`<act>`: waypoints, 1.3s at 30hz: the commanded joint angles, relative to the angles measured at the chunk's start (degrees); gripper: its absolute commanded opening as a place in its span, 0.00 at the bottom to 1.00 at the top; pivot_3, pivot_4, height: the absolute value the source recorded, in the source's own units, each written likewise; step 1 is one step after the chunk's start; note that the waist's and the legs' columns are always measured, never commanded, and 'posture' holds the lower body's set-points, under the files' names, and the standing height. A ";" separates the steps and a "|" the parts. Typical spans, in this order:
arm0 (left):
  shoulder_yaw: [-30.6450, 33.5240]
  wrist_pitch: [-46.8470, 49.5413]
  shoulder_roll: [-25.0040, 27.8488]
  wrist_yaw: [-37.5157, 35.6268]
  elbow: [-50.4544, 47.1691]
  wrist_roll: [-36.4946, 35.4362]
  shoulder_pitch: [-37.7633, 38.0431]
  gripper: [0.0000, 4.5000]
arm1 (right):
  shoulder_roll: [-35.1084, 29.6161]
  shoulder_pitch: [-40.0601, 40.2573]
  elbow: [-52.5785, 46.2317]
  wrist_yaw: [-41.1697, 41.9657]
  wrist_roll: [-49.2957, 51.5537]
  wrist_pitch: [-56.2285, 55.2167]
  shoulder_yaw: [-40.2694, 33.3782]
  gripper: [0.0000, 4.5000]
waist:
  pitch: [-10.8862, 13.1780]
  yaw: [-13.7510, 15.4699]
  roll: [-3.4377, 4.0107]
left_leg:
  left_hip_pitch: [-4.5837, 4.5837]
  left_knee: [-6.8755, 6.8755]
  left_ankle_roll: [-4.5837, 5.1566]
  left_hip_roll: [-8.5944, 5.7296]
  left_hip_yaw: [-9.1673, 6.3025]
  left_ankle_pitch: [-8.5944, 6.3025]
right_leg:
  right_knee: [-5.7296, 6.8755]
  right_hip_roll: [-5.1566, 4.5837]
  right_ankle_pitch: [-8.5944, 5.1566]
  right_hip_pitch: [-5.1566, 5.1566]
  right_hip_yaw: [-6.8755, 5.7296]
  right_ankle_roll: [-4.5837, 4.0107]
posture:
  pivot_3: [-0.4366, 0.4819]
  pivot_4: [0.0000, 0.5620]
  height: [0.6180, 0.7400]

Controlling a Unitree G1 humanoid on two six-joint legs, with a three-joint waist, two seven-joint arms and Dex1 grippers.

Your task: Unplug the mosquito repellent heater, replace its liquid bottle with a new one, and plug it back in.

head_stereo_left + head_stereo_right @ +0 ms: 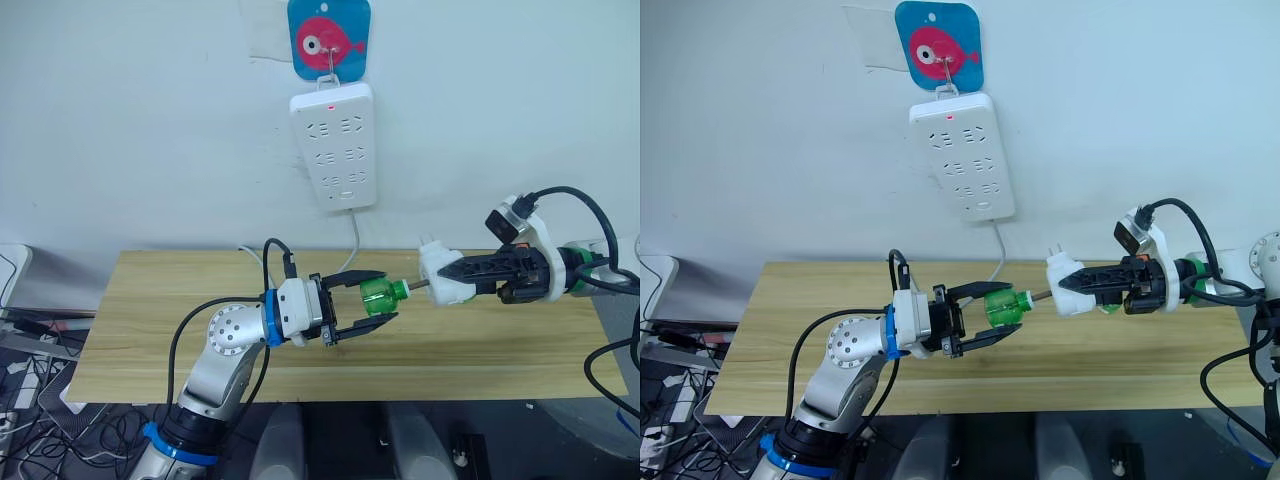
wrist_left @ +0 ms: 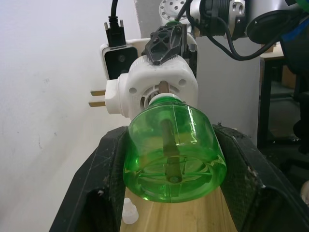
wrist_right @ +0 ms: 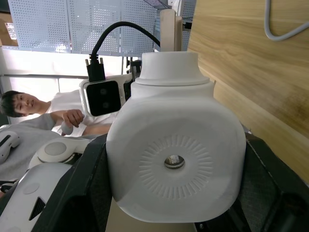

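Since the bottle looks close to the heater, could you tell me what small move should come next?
Probably ease the left gripper toward the heater held by the right gripper: the green bottle points its neck at the heater's socket, wick lined up, not yet seated.

Robotics lab, pegboard panels (image 3: 58, 21), seated person (image 3: 48, 113), cable clutter (image 1: 25, 385)
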 commanded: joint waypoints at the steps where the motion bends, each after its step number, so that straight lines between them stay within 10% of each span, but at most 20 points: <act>1: -0.11 -0.90 0.03 -0.04 -0.86 -0.10 0.25 0.50 | -1.50 -1.41 0.83 0.79 2.40 0.44 -1.52 0.66 | 0.00 0.01 0.00 | 0.00 0.00 0.00 0.00 0.00 0.00 | 0.00 0.00 0.00 0.00 0.00 0.00 | 0.42 0.50 1.00; 39: -1.40 -1.35 -2.19 -0.15 1.38 1.01 -1.32 0.50 | 1.57 -0.18 -1.56 -2.86 4.73 0.44 -2.09 0.66 | 0.00 0.02 0.00 | -0.05 0.00 0.02 0.00 -0.02 -0.01 | -0.04 0.00 0.00 -0.01 -0.02 0.00 | 0.42 0.51 1.00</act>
